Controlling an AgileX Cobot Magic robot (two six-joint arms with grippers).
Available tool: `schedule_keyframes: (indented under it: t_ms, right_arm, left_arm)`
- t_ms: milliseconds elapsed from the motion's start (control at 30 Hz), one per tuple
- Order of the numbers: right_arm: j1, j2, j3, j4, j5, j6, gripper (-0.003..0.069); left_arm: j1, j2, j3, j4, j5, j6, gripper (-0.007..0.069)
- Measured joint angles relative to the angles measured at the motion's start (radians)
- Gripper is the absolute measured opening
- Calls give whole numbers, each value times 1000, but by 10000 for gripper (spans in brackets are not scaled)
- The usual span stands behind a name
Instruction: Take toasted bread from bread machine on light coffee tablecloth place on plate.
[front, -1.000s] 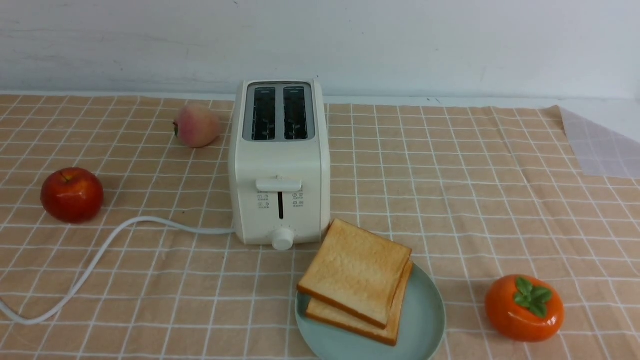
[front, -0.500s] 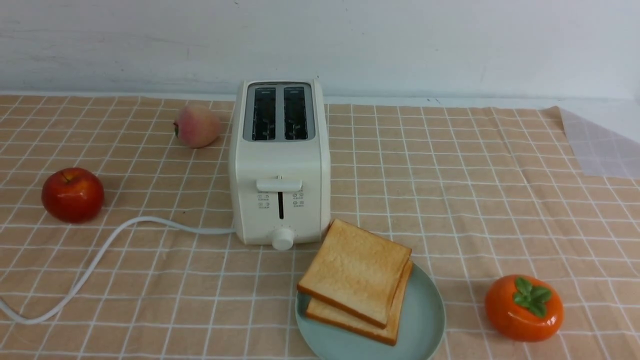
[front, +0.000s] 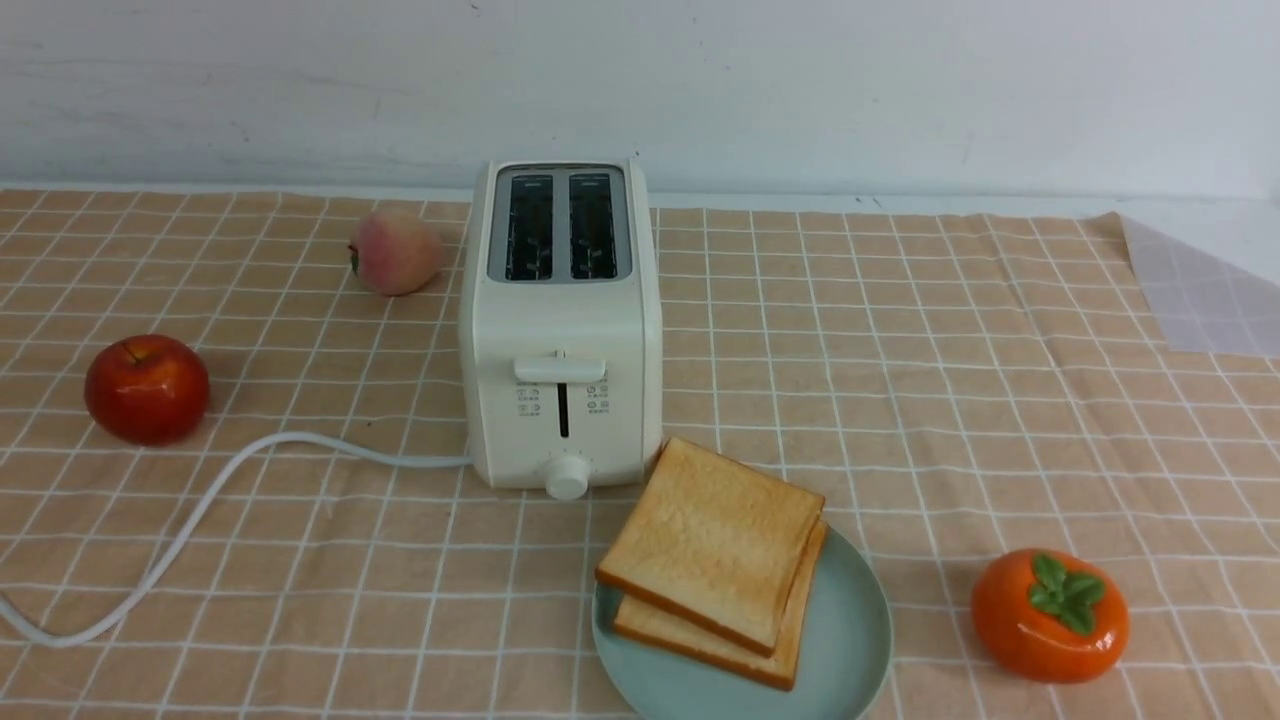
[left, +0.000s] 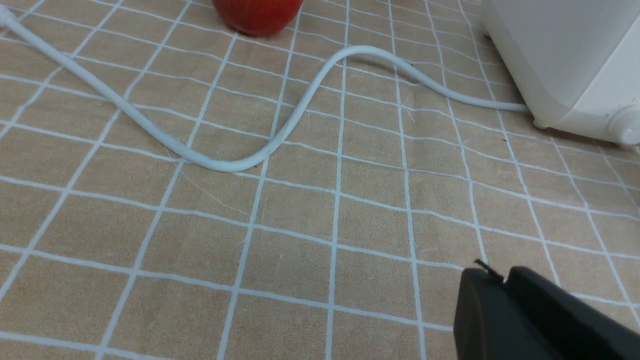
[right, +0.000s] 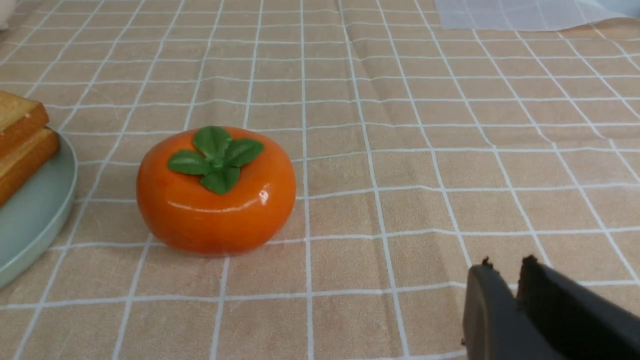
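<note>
Two slices of toasted bread (front: 712, 545) lie stacked on the teal plate (front: 850, 640), front and right of the cream bread machine (front: 560, 330). Its two dark slots are empty. The light coffee tablecloth (front: 950, 380) covers the table. Neither gripper shows in the front view. My left gripper (left: 500, 275) is shut and empty above the cloth, near the toaster's base (left: 575, 65) and its white cord (left: 280, 135). My right gripper (right: 505, 267) is part open and empty above the cloth, apart from the plate's rim (right: 35, 220) and the toast edges (right: 22, 145).
A red apple (front: 146, 388) sits at the left and a peach (front: 394, 251) behind it beside the toaster. An orange persimmon (front: 1050, 615) sits right of the plate. The cord (front: 200, 510) snakes to the left front. The cloth's pale underside (front: 1200, 290) shows at the far right.
</note>
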Motion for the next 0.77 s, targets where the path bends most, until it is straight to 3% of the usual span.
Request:
schedule_keyframes:
  t_ms: [767]
  right_arm:
    - [0,0,0,-4,-1,0,127]
  left_arm:
    - [0,0,0,0,0,0,78]
